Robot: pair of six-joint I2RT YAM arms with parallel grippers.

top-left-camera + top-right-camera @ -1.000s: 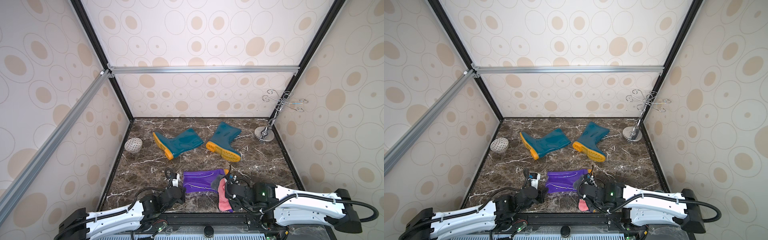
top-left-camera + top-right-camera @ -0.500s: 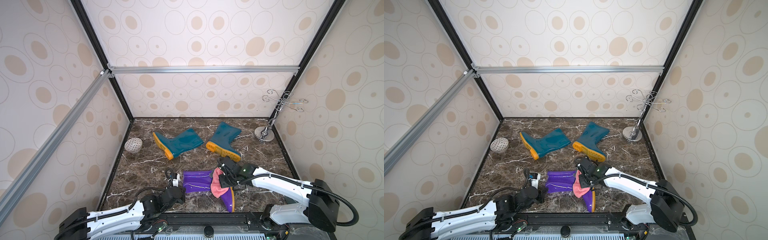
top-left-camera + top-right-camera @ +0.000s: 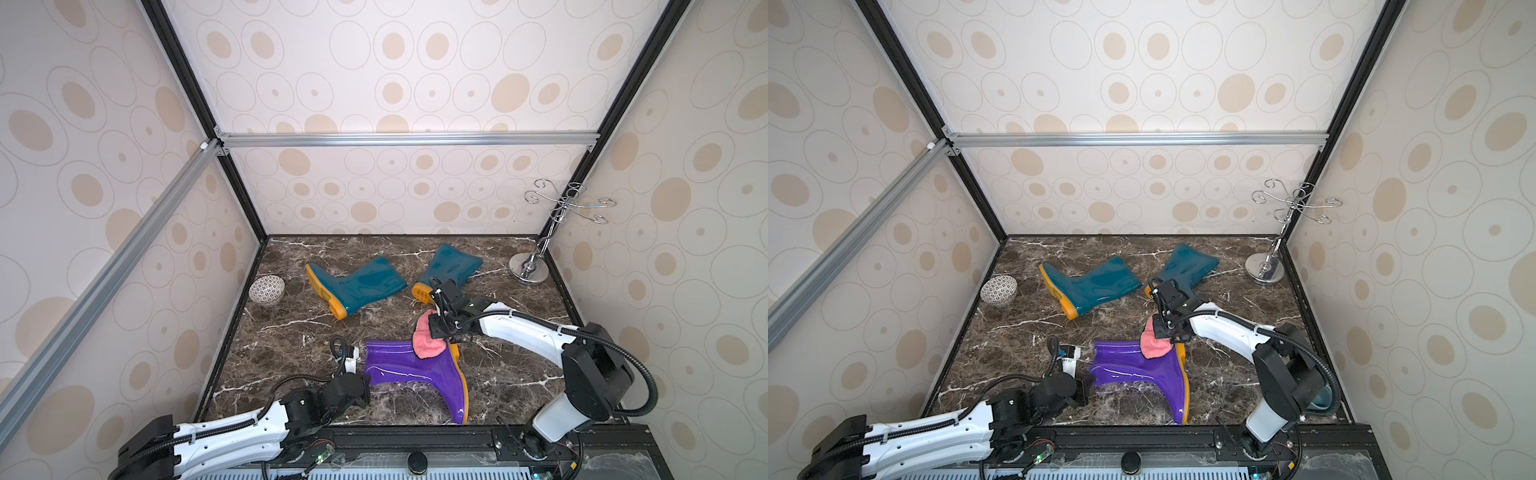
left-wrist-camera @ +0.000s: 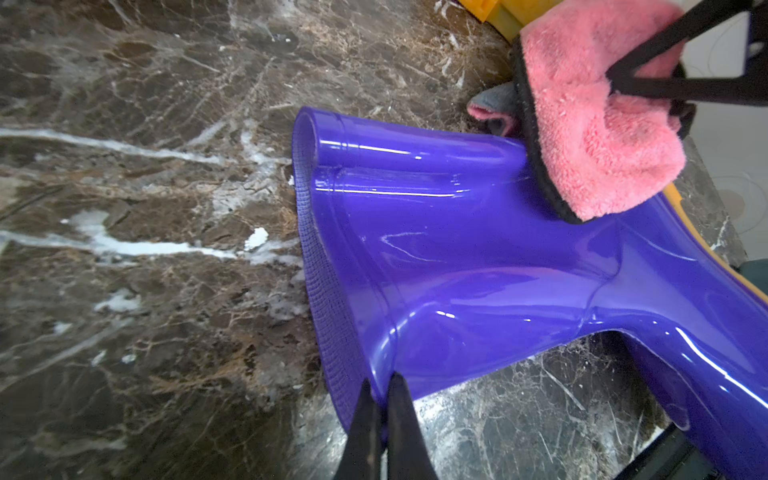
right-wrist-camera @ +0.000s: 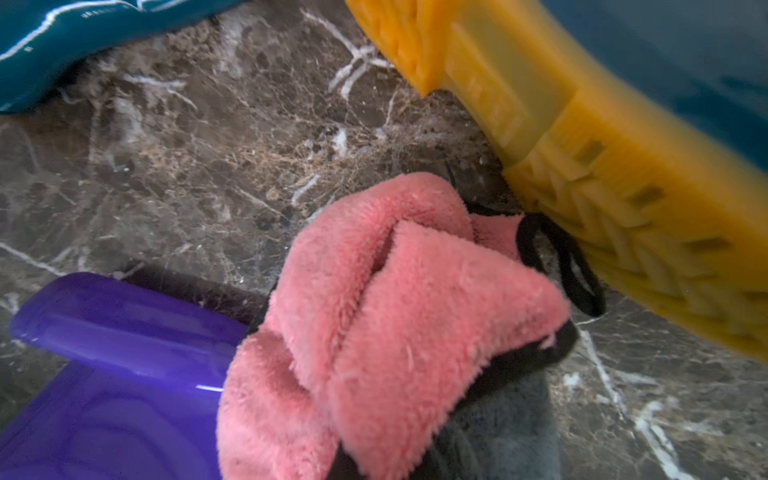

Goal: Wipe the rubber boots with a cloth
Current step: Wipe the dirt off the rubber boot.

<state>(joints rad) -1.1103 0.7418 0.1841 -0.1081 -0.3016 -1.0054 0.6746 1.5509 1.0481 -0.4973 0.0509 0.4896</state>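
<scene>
The purple boot (image 3: pixel 415 370) (image 3: pixel 1142 370) lies on its side near the front, with its shaft opening to the left and its toe towards the front edge. My left gripper (image 4: pixel 382 386) (image 3: pixel 366 376) is shut on the rim of that opening. The pink cloth (image 3: pixel 428 343) (image 3: pixel 1154 343) (image 4: pixel 598 137) (image 5: pixel 395 324) rests bunched on the boot's heel end, and my right gripper (image 3: pixel 435 332) is shut on it. The cloth hides its fingertips in the right wrist view. Two teal boots (image 3: pixel 357 284) (image 3: pixel 455 264) lie on their sides further back. The right one's yellow sole (image 5: pixel 602 187) is close to the cloth.
A patterned ball-like bowl (image 3: pixel 267 290) sits by the left wall. A chrome hook stand (image 3: pixel 530 270) stands in the back right corner. Papered walls close in the dark marble floor (image 3: pixel 299 332) on three sides. A black rail runs along the front edge.
My right arm has drawn the cloth along the purple boot's foot, from the toe at the front back to the heel. The left gripper has kept its hold on the boot's rim.
</scene>
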